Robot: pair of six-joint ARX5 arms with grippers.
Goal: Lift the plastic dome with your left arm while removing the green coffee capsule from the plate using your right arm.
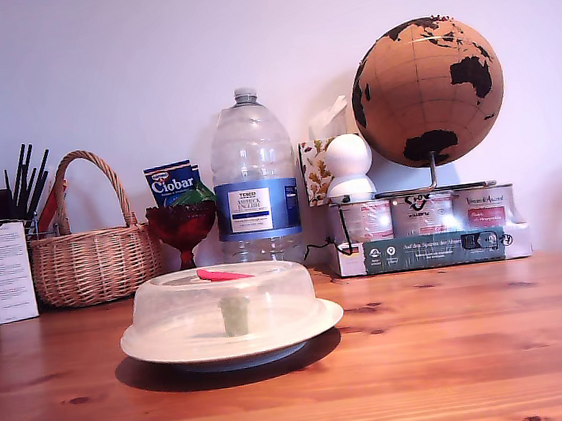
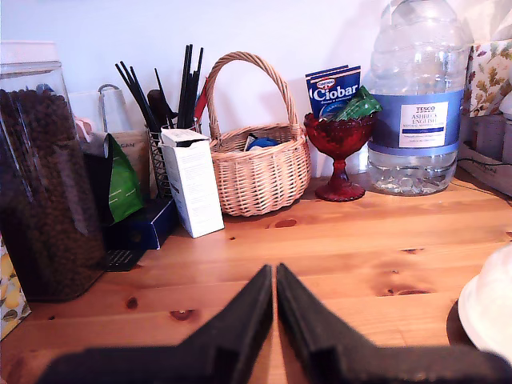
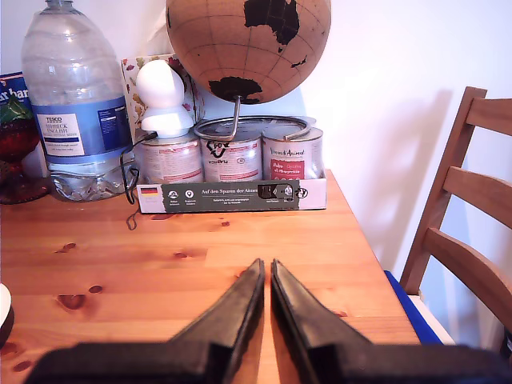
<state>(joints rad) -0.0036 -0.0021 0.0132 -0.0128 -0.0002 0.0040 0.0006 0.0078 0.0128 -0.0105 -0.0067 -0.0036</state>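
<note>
bench (image 1: 477,351): wood, only partly seen even in exterior view; neither arm shows there
plastic dome (image 1: 226,302): sits on the plate (image 1: 226,358), mid-bench toward the front edge; first wrist view catches only its rim
green coffee capsule (image 1: 235,315): under the dome, upright on the plate; exterior view only
my first gripper (image 2: 274,276): low over the bench, fingers pressed together, empty
my second gripper (image 3: 266,270): low over the bench, fingers nearly touching, empty

Matte black, pointed, wedge-shaped hand fingers (image 2: 252,308)
</note>
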